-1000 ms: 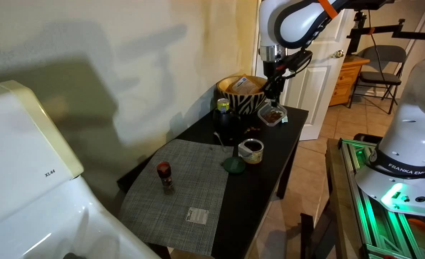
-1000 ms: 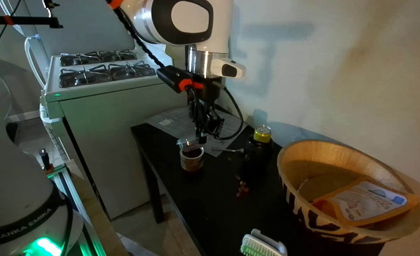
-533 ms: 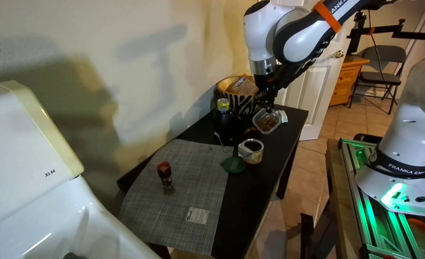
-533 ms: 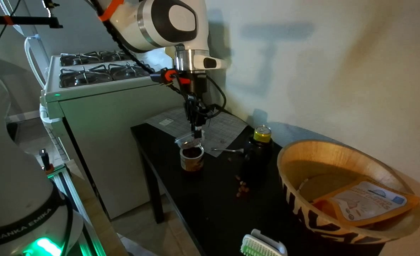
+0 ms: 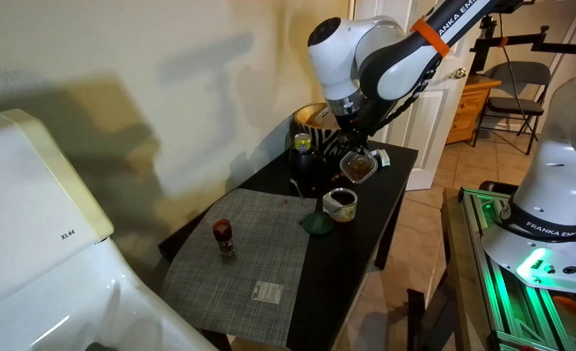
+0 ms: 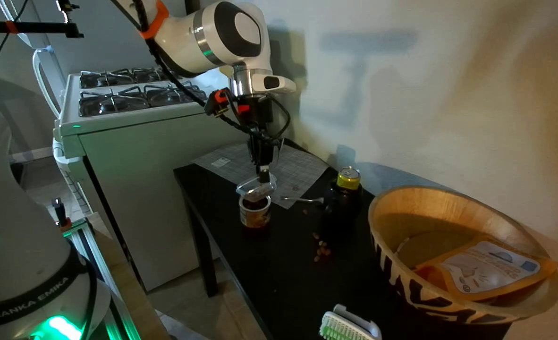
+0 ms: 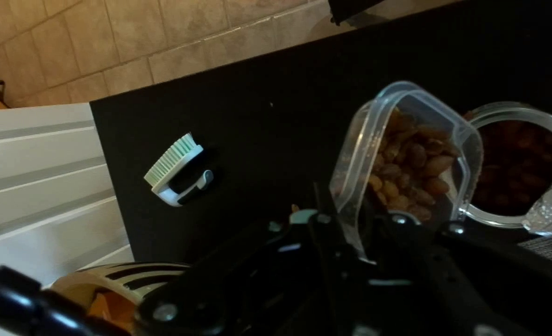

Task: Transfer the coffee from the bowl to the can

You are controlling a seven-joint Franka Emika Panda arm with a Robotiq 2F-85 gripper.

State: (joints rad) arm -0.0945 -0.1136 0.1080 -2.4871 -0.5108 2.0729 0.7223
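My gripper (image 7: 350,200) is shut on the wall of a clear plastic container (image 5: 358,168) that holds brown, raisin-like pieces (image 7: 416,158). The container is tilted and held above the black table; it also shows in an exterior view (image 6: 256,188). The can, a small round white can-like container (image 5: 340,210) with a peeled foil lid and dark inside, stands upright on the table. In the wrist view dark pieces lie inside the can (image 7: 495,217), beside the clear container. In an exterior view the clear container overlaps the can's (image 6: 255,216) far rim. A yellow can (image 6: 349,178) shows at the black jug's top.
A black jug (image 5: 307,165) and striped basket (image 6: 449,302) with an orange pouch stand by the wall. A brush (image 6: 349,326), loose pieces (image 6: 322,250), fork (image 6: 302,199), green lid (image 5: 317,224), grey mat (image 5: 249,268) and red-topped grinder (image 5: 224,236) are on the table.
The gripper has moved with the clear container toward the can and tilted, so the container's inside faces more to an exterior view. The can has not moved.
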